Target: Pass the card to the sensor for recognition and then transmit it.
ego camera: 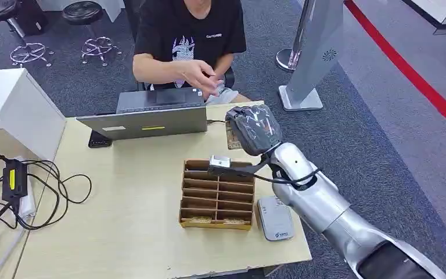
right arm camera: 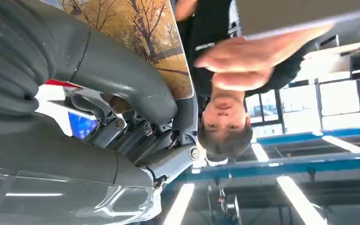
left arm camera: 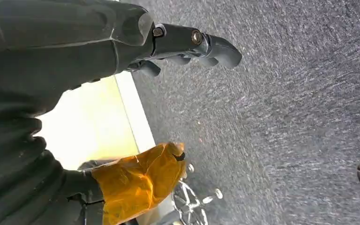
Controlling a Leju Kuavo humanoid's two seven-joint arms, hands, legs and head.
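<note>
Card (right arm camera: 154, 42), printed with bare autumn trees on a golden ground, is held in the right hand (ego camera: 254, 129), while the left hand (left arm camera: 187, 44) hangs with fingers apart, holding nothing.

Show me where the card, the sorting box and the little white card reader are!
card (right arm camera: 161, 42), right wrist view, on its tree picture.
sorting box (ego camera: 217, 195), head view, on a middle divider.
white card reader (ego camera: 274, 218), head view, on its top face.
</note>
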